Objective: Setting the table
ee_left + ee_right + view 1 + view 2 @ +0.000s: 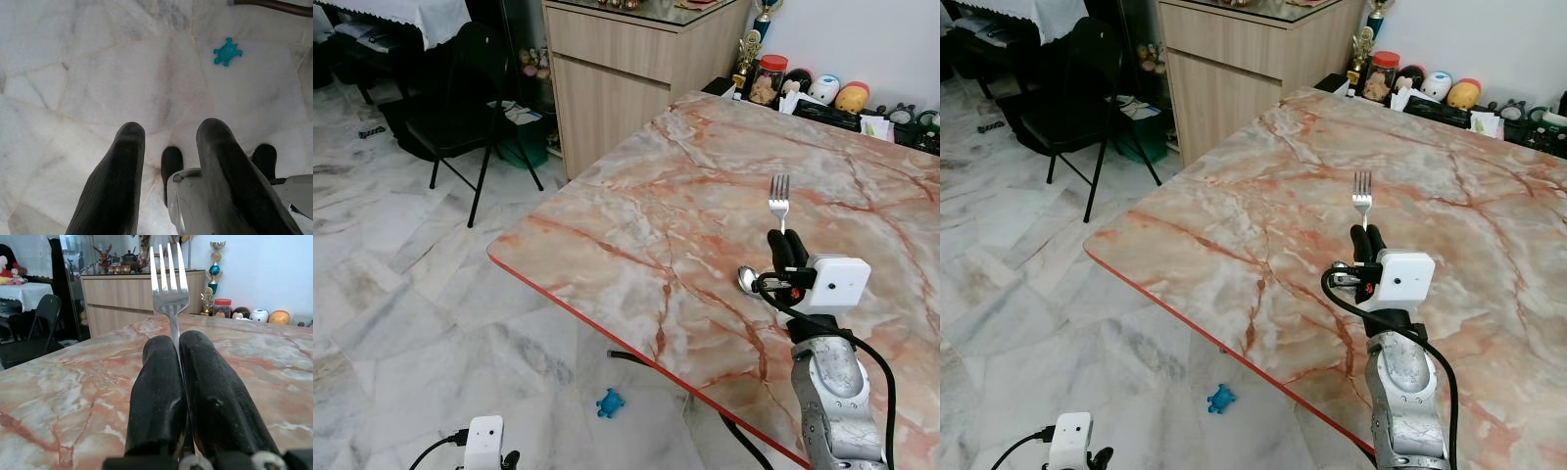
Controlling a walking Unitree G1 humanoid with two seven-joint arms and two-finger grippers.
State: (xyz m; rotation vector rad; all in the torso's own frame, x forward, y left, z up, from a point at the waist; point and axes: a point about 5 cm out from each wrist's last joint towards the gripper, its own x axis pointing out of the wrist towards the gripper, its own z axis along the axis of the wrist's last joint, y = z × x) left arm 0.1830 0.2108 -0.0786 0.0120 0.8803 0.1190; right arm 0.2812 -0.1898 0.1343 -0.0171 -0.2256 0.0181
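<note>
We have the fork (168, 289) clamped between the black fingers of our right gripper (787, 247), tines up and pointing ahead, held above the marble table (636, 215) — a plain bright steel fork, slim handle. A spoon bowl seems to peek just behind the wrist. We judge this the carrying step; next we must pick a place and lower it flat. Our left gripper (168, 171) hangs over the floor, fingers apart.

Bright, even daylight, and mostly sharp pictures.
The marble table (685, 225) shines softly with no hard glare. The dark chair (460, 88) sits in a dim corner. In the wrist views, the black fingers (117, 186) up close look soft and blurry.
</note>
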